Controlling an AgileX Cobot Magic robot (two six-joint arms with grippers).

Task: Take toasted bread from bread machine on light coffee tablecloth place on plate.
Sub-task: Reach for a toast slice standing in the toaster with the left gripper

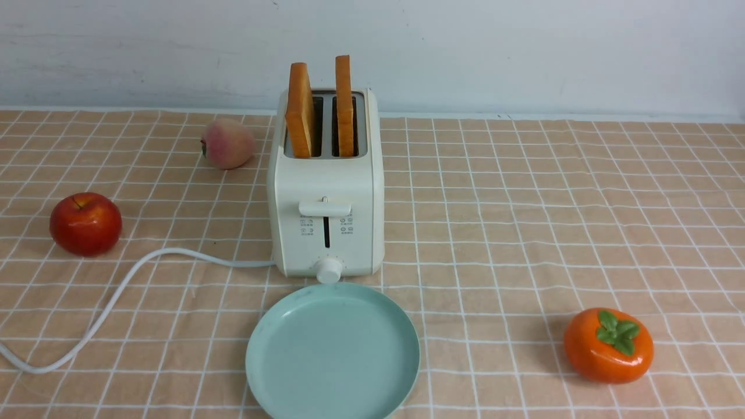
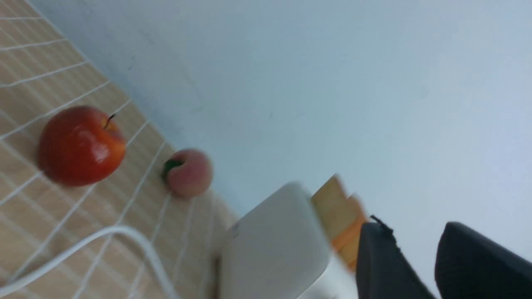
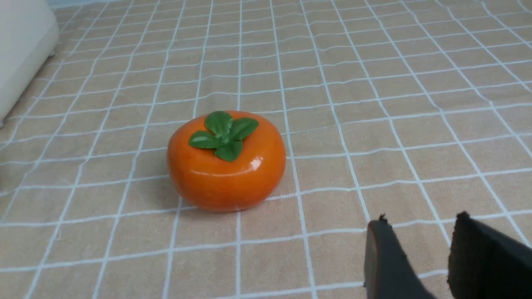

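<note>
I'm seeing the light coffee tablecloth [image 1: 524,203] showing tan-peach, crossed by a grid of thin white lines. The bread machine [image 1: 326,192] is reading cream-white, trailing a white cord [image 1: 116,291]. The toasted bread [image 1: 300,110] is glowing golden-orange. The plate [image 1: 332,355] is showing pale teal. I'm also picking out a glossy red apple [image 1: 85,224], a pink-yellow peach [image 1: 227,144] and an orange persimmon [image 1: 608,346] wearing green leaves. The left fingers [image 2: 382,265] and right fingers [image 3: 386,261] are showing black.

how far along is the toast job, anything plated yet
Done: nothing yet. The left toast slice and right toast slice stand in the toaster slots; the teal plate is bare. In hand: nothing; left end effector and right end effector are open, empty. Remaining: move both slices onto the plate.
</note>
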